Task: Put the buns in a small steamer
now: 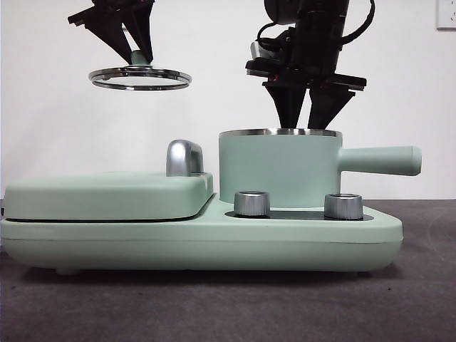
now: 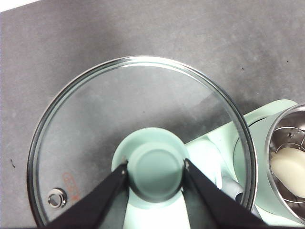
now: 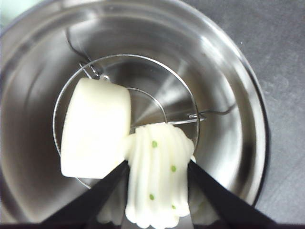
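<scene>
- With the lid [image 1: 140, 77] held high off to one side, the small steamer [image 1: 279, 167] stands open on its mint-green cooker base [image 1: 214, 239], so the pot is ready for loading.
- One down, I'd say: the smooth cream-white bun [image 3: 95, 128] already lies on the wire rack [image 3: 183, 102] inside the steel bowl.
- Second one is nearly there: the ridged bun [image 3: 157, 176] with its green specks sits pinched between the right gripper [image 3: 157, 191] jaws, low inside the pot and right up against the smooth bun.
- From the front, that right gripper dips its tips just past the steel rim, straight over the pot.
- I can't tell whether the ridged bun rests on the rack yet or hangs just above it.
- Over on the other side, the left gripper [image 2: 156, 172] has its jaws clenched on the lid's green knob [image 2: 156, 168], glass disc level, well clear of the pot.
- Left to do, by my reckoning: let go of the ridged bun and pull the arm out.
</scene>
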Robot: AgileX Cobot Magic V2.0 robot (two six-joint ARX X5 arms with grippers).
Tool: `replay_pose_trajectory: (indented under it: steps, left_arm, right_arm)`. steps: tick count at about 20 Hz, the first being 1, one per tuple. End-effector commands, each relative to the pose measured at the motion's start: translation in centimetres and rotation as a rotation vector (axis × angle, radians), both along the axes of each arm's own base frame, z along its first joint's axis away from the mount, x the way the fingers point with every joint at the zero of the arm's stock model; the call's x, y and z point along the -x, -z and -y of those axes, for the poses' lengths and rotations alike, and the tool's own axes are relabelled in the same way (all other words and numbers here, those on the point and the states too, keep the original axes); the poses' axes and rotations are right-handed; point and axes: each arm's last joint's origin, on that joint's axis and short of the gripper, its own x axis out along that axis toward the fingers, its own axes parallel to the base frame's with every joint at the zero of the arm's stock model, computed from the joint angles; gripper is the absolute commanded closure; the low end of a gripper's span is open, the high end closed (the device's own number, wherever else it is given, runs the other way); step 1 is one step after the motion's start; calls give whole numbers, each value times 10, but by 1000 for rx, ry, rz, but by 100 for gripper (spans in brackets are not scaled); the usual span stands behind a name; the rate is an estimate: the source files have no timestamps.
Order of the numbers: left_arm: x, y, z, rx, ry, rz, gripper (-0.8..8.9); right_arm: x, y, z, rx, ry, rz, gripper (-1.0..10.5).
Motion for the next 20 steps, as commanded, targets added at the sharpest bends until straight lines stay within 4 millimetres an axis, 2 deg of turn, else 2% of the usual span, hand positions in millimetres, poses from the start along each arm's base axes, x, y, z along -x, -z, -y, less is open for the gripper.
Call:
replay_pose_trajectory:
  steps: [1,5,11,15,20]
  left_arm:
    - [3,-11,1,25,-2,56,699]
    - [3,-11,1,25,-3,55,699]
    - [2,-11,1,25,-3,55,699]
    - [2,-11,1,27,-5,55,699]
    - [3,-11,1,30,-9,52,699]
  right_arm:
    - [-5,3,-5,2,-14,10,779]
    - [-5,3,-5,2,-14,9,755]
    - [-5,1,-6,-2,-9,10,584]
    - [4,-22,-1,-15,-15,41,575]
    - [31,-52,15,-2,-28,30,504]
